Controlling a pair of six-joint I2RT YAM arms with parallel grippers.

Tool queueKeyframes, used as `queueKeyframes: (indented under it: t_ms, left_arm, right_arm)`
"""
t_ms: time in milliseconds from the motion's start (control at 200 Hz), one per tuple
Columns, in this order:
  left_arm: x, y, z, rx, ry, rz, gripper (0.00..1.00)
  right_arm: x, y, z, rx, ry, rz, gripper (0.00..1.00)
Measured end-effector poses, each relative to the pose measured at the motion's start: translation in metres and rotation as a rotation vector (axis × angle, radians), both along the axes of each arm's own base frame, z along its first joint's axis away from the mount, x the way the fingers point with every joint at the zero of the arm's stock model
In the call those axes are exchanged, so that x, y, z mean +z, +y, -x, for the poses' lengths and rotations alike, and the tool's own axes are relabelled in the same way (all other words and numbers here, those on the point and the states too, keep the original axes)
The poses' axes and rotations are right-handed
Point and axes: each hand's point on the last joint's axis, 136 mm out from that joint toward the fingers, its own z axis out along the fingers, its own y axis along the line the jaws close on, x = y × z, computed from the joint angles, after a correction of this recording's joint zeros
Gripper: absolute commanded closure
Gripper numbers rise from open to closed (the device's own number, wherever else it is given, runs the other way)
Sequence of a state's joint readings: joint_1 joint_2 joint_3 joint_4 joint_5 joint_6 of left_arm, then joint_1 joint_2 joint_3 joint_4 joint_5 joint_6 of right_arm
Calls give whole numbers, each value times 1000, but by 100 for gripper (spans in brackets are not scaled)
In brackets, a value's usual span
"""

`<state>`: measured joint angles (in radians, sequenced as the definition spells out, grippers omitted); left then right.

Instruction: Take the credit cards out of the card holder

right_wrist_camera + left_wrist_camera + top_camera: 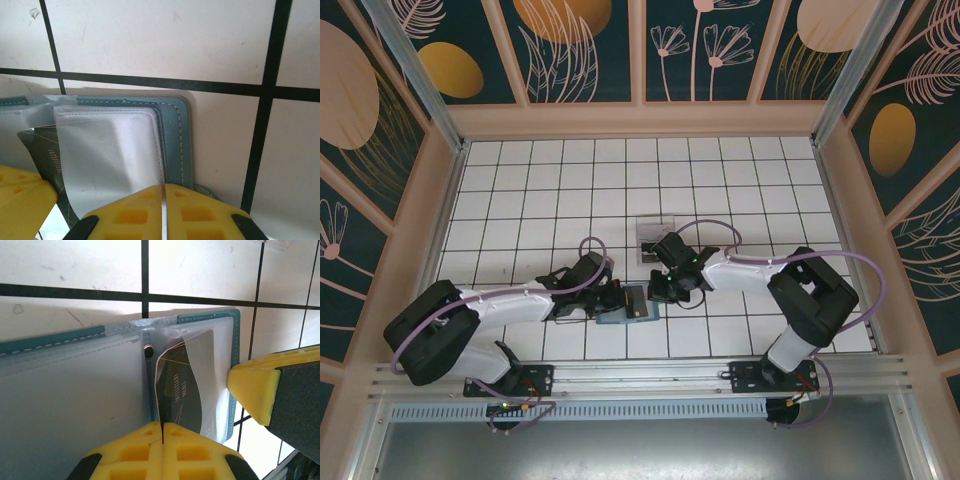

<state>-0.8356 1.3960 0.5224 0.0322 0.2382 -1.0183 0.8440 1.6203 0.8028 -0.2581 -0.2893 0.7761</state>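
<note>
Two grips were set: the left gripper (162, 427) clenched the black card (182, 390), the right gripper (162, 188) the card holder (172, 125); pulling apart seemed next.

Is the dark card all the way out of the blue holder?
No, the dark card lies partly tucked in a clear sleeve of the card holder.
</note>
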Motion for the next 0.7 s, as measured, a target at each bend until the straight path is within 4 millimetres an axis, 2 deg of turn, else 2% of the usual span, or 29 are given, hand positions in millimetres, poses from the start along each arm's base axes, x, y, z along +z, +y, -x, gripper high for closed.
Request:
queueKeyframes:
  t_ms: [175, 475, 701]
  left_arm:
    - [5, 3, 0, -2, -15, -6, 94]
    - [6, 2, 1, -7, -19, 2, 78]
    - [-1, 4, 2, -3, -11, 11, 75]
  right_arm:
    - [0, 0, 0, 1, 0, 0, 88]
    - [-1, 1, 1, 3, 0, 1, 83]
    - [-1, 2, 1, 6, -6, 4, 83]
